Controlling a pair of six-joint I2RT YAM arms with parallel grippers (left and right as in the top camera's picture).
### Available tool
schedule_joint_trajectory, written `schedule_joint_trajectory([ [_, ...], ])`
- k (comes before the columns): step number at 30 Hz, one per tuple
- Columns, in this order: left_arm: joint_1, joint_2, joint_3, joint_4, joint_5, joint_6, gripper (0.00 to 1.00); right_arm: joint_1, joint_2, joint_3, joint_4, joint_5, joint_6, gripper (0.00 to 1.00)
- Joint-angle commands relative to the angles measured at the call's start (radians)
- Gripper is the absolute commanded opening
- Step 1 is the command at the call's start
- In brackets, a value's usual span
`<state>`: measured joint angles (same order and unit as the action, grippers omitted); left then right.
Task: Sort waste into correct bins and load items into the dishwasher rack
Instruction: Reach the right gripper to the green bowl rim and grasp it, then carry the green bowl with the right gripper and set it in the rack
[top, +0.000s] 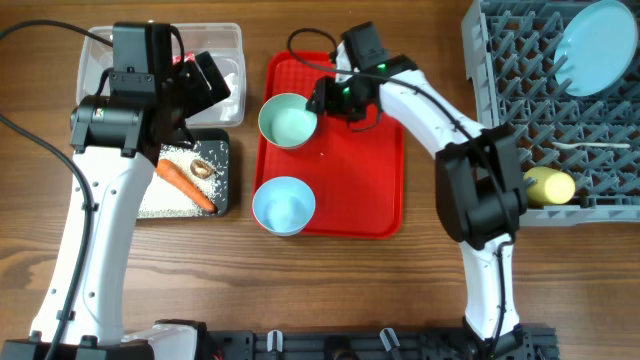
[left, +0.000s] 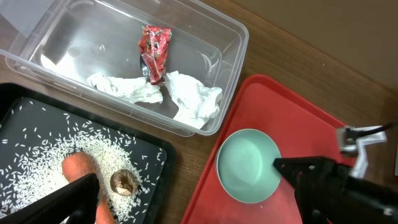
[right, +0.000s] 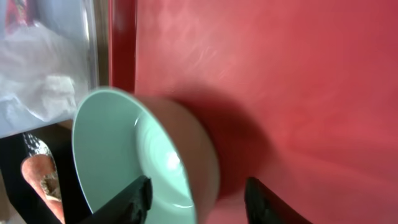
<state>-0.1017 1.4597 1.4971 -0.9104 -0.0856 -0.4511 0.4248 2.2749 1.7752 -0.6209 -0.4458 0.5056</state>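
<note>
A mint bowl (top: 288, 121) and a blue bowl (top: 284, 205) sit on the red tray. My right gripper (top: 322, 100) straddles the mint bowl's (right: 118, 149) right rim. One finger is inside and one outside, both clear of the wall, and the right gripper (right: 199, 200) is closing. My left gripper (top: 205, 95) hangs open and empty over the bins. The clear tub (left: 230, 37) holds a wrapper (left: 154, 50) and tissue (left: 186, 99). The black tray (left: 149, 149) holds a carrot (left: 78, 171), a brown lump (left: 124, 182) and rice (left: 56, 146). In the rack (top: 520, 90) are a plate (top: 597, 33) and a yellow cup (top: 549, 185).
The red tray (top: 370, 170) lies at the centre, between the bins on the left and the rack on the right. A white utensil (top: 590, 146) lies in the rack. Bare wooden table runs along the front.
</note>
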Motion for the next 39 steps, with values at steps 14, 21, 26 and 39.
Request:
schedule_joint_trajectory([
  [14,0.006,0.003,0.003,-0.059,-0.017,0.001,1.0,0.014,0.027,-0.003,-0.028,0.076,0.021,0.04],
  [21,0.006,0.003,0.003,-0.075,-0.017,0.001,1.0,-0.018,-0.039,-0.003,-0.031,0.116,-0.047,0.04],
  [26,0.006,0.003,0.003,-0.075,-0.017,0.001,1.0,-0.134,-0.258,-0.003,-0.102,0.457,-0.15,0.04],
  [39,0.006,0.003,0.003,-0.075,-0.017,0.001,1.0,-0.356,-0.426,-0.003,0.152,1.23,-0.441,0.04],
])
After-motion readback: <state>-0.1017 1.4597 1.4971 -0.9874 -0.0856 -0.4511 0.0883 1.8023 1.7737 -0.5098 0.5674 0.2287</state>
